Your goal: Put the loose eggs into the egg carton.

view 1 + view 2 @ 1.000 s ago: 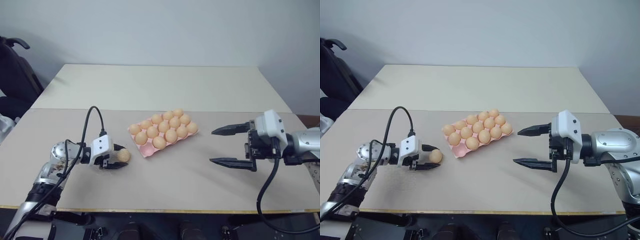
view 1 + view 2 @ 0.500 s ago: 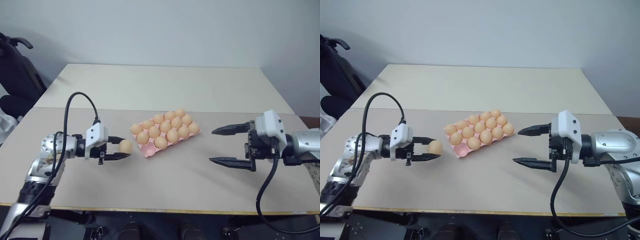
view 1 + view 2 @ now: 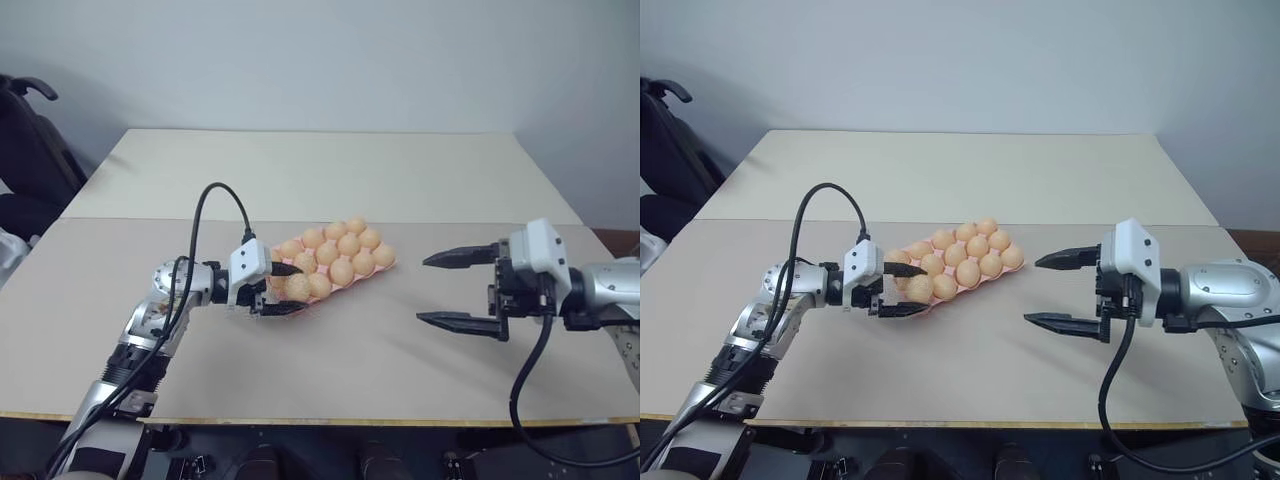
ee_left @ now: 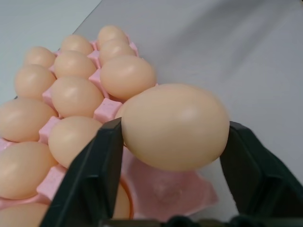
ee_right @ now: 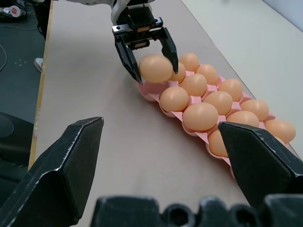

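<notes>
My left gripper (image 3: 297, 288) is shut on a loose egg (image 4: 175, 125), pale orange-tan, pressed between both black fingers. It holds the egg just above an empty cup (image 4: 163, 191) at the near left corner of the pink egg carton (image 5: 152, 96). Several like eggs (image 3: 340, 255) sit in the carton's other cups, at the table's middle. To the right of the carton my right gripper (image 3: 423, 291) hovers above the table, open, with nothing between its fingers, pointing towards the carton.
The beige table (image 3: 340, 350) carries the carton alone. A second, paler table top (image 3: 320, 170) adjoins at the back. A black chair (image 3: 30, 150) stands off the left edge. Cables loop from both wrists.
My left gripper has carried the egg to the right and a little up, from the bare table to the carton's near left corner. The right arm has kept still.
</notes>
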Available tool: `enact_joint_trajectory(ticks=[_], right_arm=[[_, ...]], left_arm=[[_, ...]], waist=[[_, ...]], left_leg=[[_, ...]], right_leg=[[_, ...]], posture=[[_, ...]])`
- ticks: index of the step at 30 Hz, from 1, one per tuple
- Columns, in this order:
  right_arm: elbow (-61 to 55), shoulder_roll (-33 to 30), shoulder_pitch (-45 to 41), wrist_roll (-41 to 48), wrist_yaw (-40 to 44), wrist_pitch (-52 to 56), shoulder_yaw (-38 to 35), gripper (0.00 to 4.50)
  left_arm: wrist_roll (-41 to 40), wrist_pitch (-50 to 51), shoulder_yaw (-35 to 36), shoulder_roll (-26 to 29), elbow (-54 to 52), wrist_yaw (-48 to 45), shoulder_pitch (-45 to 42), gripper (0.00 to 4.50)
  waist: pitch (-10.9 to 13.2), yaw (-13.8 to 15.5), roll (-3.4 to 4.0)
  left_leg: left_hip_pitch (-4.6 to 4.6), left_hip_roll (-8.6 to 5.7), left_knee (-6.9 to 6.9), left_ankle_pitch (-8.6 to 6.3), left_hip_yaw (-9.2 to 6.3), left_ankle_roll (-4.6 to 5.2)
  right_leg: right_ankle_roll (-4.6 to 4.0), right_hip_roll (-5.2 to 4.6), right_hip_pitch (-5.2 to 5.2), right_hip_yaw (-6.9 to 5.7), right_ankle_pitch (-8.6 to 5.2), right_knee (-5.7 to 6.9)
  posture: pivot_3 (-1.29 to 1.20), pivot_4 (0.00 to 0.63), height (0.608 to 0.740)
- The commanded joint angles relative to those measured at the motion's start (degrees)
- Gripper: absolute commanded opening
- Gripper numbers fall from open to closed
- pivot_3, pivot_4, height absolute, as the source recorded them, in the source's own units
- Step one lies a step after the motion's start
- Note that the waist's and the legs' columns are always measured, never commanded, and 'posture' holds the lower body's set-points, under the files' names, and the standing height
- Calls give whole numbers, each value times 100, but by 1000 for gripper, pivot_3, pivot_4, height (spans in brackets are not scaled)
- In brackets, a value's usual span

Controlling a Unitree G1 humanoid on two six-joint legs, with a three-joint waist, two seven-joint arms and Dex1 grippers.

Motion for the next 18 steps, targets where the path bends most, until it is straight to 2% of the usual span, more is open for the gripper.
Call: enact_joint_trajectory(ticks=[1, 7, 12, 15, 18], right_arm=[[-168, -12, 35, 104, -58, -58, -221, 4500], [-85, 53, -53, 49, -109, -108, -89, 4500], [27, 88, -93, -16, -109, -135, -57, 4500], [147, 130, -125, -72, -142, -149, -20, 4500], [226, 140, -130, -121, -90, -175, 13, 4500]], left_arm=[[-6, -15, 97, 122, -137, -27, -115, 4492], [-285, 374, 477, 354, -523, 158, 79, 4492], [-971, 1090, 1309, 1194, -1357, -92, 760, 4492], [-1488, 1533, 2132, 1838, -1782, -310, 1385, 4492], [-1916, 1852, 2896, 2255, -2194, -500, 2051, 4492]], waist=[[0, 7, 0], [0, 0, 0], [0, -103, 0], [0, -129, 0], [2, -147, -2]], left_leg=[[0, 0, 0, 0, 0, 0], [1, 0, 0, 0, 0, 0], [-1, 4, -6, 0, -1, 0], [2, 4, -6, 0, -1, 0], [6, 6, -7, 0, 0, 0]], right_leg=[[0, 0, 1, 0, 0, -1], [0, 0, 0, 0, 0, 2], [0, 1, -7, 1, 0, 2], [0, -1, -3, -1, 0, 2], [0, -1, 0, -2, -1, 1]], posture=[[0, 150, 740], [0, 150, 740], [0, 150, 740], [0, 150, 740], [0, 150, 740]])
